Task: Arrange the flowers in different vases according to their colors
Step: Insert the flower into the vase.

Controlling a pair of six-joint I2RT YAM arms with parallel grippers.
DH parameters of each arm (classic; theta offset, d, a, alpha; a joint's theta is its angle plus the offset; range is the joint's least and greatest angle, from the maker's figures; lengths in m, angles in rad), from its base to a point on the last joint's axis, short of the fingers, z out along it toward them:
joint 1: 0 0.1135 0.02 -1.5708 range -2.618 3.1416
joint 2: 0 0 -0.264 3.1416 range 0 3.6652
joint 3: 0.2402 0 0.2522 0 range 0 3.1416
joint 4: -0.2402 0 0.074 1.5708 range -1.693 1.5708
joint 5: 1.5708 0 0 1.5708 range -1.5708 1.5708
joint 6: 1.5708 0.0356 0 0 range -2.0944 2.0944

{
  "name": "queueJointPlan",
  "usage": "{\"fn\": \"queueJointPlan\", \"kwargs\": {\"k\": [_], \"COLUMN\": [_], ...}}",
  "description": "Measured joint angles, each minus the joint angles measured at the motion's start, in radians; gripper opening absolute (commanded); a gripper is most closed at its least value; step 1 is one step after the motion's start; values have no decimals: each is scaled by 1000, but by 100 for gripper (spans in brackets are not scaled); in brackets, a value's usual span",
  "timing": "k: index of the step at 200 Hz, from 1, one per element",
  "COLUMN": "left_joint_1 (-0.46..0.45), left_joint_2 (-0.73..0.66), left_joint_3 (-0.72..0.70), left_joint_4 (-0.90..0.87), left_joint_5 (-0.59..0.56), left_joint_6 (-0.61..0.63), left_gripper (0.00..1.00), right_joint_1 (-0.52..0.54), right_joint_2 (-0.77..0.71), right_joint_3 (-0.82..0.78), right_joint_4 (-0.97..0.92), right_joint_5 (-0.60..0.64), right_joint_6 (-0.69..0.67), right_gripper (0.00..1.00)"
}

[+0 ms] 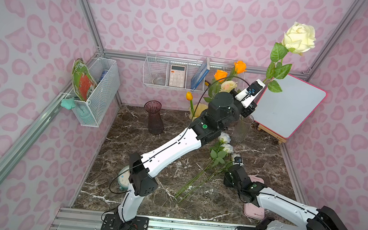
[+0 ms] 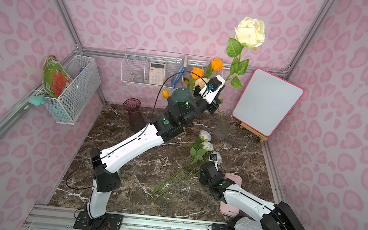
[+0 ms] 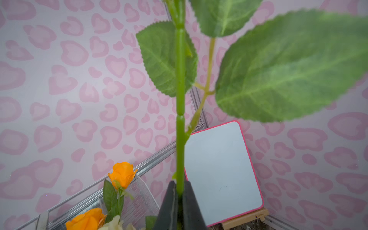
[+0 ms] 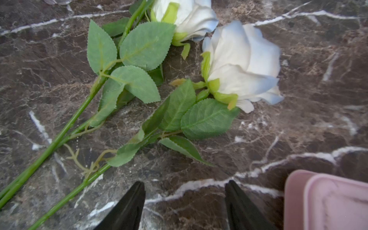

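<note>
Cream-yellow rose [image 1: 299,38] held high at the upper right of both top views, its green stem pinched below the leaves between the closed jaws of the left gripper [image 3: 180,191]. Left arm stretched diagonally from lower centre toward the upper right, elbow bent low, forearm slanting upward, wrist tipped up. Below the wrist, a short length of stem at the mouth of the clear glass vase [image 2: 222,126]; inside it or only above it, hard to tell. Right arm folded low at lower right, right gripper [image 4: 185,182] pointing down over the marble tabletop [image 4: 298,99], jaws spread apart with nothing between them, near the three white-bluish roses [image 1: 224,138] lying flat at centre right. Creamy yellow vase [image 1: 198,110] largely hidden behind the left arm's wrist, with two orange roses [image 1: 220,75], an orange tulip bud [image 1: 189,95] and a second cream rose [image 1: 228,85] showing above it. Dark purple vase [image 1: 154,117] standing apart, left of centre. Held bloom cut off in the left wrist view; one white-bluish rose partly covered by the right wrist in the top views. Pink box [image 4: 328,203] cropped by the edge of the right wrist view.
</note>
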Motion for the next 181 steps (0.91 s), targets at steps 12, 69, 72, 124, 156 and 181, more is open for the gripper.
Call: {"fn": "queueJointPlan", "kwargs": {"k": [12,69,72,124,156,181], "left_joint_1": [6,59,61,106,114,119], "left_joint_2": [50,230,235,322,368,390], "left_joint_3": [69,276,280,299,299,300], "left_joint_4": [11,79,81,132,160,179], "left_joint_5": [25,113,117,191,207,218], "left_joint_6": [-11,-127,-135,-245,-284,-297], "left_gripper": [0,0,0,0,0,0], "right_joint_1": [-4,-43,-44,-49,-49,-49], "right_joint_2": [34,92,90,65,51,35], "right_joint_3": [11,29,29,16,2,-1], "right_joint_4": [9,24,24,24,23,23], "right_joint_5": [-14,-76,-80,-105,-109,-109], "right_joint_6": [-1,-27,-27,-31,-30,-29], "right_gripper": [67,66,66,66,66,66]}}
